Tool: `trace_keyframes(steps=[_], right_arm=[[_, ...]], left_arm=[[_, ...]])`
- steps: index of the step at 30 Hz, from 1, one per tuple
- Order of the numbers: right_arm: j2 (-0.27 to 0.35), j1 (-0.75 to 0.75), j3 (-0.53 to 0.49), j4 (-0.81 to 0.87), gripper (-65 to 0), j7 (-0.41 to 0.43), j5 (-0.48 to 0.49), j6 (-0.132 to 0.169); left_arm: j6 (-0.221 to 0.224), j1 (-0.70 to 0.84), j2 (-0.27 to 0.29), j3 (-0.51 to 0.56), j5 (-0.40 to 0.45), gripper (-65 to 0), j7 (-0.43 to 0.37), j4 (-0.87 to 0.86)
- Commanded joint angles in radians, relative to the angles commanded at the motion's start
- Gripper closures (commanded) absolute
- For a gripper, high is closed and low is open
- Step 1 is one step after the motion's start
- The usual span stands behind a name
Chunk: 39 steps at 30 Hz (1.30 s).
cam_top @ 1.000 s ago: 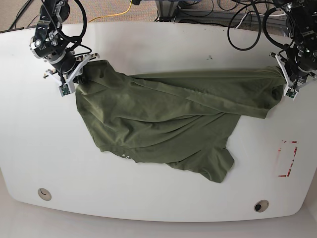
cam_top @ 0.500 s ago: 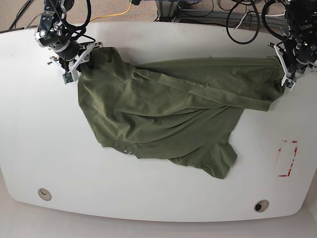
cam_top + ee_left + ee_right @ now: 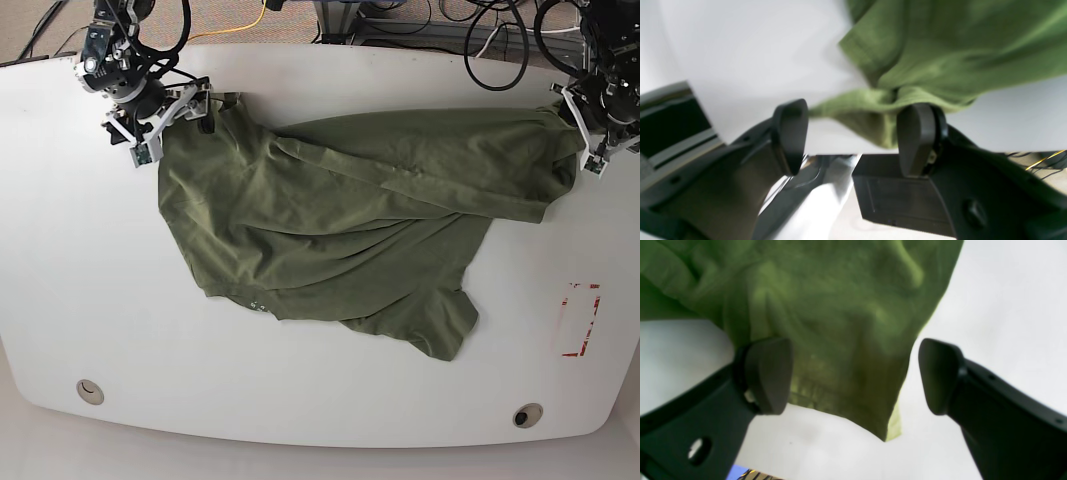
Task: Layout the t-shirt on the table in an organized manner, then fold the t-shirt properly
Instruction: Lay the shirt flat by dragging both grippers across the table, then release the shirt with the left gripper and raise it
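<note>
The olive-green t-shirt [image 3: 340, 220] lies rumpled across the middle of the white table [image 3: 300, 400], stretched between the two far corners, with one sleeve trailing toward the front. My right gripper [image 3: 172, 118] stands open at the shirt's far-left corner. In the right wrist view the cloth [image 3: 826, 306] lies between the spread fingers [image 3: 770, 373] of the right gripper [image 3: 853, 353]. My left gripper [image 3: 590, 140] is open at the shirt's far-right corner. In the left wrist view a bunched corner of cloth [image 3: 873, 110] sits inside the left gripper [image 3: 853, 113] and touches one pad [image 3: 915, 140].
A red tape rectangle [image 3: 578, 320] marks the table's right side. Two round grommet holes [image 3: 90, 390] [image 3: 527, 414] sit near the front edge. Black cables [image 3: 500, 50] and a yellow one hang behind the far edge.
Both arms carried the shirt's far corners toward the table's back edge, and the cloth drew flatter. Both grippers, closed on the corners before, now stand open.
</note>
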Motion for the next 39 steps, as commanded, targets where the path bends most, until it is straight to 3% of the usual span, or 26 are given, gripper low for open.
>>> trace_keyframes(steps=[4,10,13,18,30,34,39], right_arm=[[-0.002,0.002,0.0,0.0,-56.8,0.0,0.002,0.0],[-0.002,0.008,0.0,0.0,-56.8,0.002,0.006,0.0],[-0.002,0.011,-0.002,0.0,-56.8,0.002,0.009,0.0],[-0.026,0.035,0.0,0.0,-56.8,0.002,0.0,0.0],[-0.037,0.068,0.015,0.0,-56.8,0.0,0.002,0.0],[-0.037,0.078,0.015,0.0,-56.8,0.0,0.002,0.0],[-0.037,0.084,0.014,-0.003,-56.8,0.0,0.005,0.0]], left_arm=[[0.0,-0.061,0.005,-0.005,0.0,-39.3,0.0,0.0],[0.0,-0.193,0.075,-0.008,0.002,-39.6,0.009,-0.002],[0.0,-0.242,0.092,-0.005,-0.018,-39.6,0.061,-0.002],[0.0,-0.284,0.089,-0.005,-0.091,-39.4,0.143,0.002],[0.0,-0.175,-0.017,-0.043,-0.285,-39.3,0.147,0.04],[0.0,-0.209,0.011,-0.115,-0.287,-39.3,0.147,0.034],[0.0,-0.334,0.064,-0.071,-0.258,-39.4,0.147,0.015]])
